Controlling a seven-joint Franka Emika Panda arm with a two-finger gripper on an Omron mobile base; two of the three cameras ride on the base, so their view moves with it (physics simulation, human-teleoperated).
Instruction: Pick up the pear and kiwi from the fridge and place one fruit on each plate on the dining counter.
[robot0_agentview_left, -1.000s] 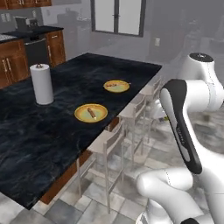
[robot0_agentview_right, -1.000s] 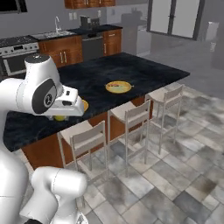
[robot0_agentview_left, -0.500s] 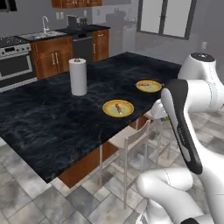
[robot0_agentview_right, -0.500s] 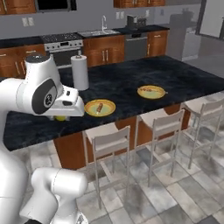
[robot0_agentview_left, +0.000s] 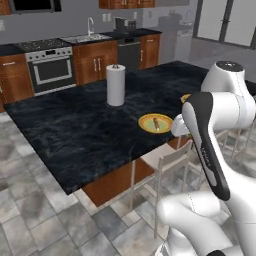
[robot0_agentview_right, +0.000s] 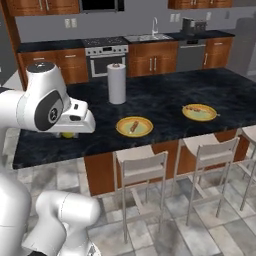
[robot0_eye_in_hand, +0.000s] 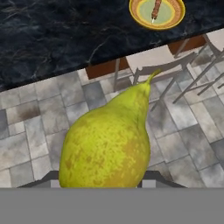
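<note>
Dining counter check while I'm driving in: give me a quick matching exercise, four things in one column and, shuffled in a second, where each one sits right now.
Things:
1. pear
2. paper towel roll
3. nearer plate
4. stools

Places:
A. on the tiled floor, tucked along the counter's edge
B. upright on the dining counter, toward the oven side
C. held in the end effector, above the tiled floor
D. flat on the black top near the stool-side edge, bearing a reddish-brown streak

Pairs: 1-C, 2-B, 3-D, 4-A
</note>
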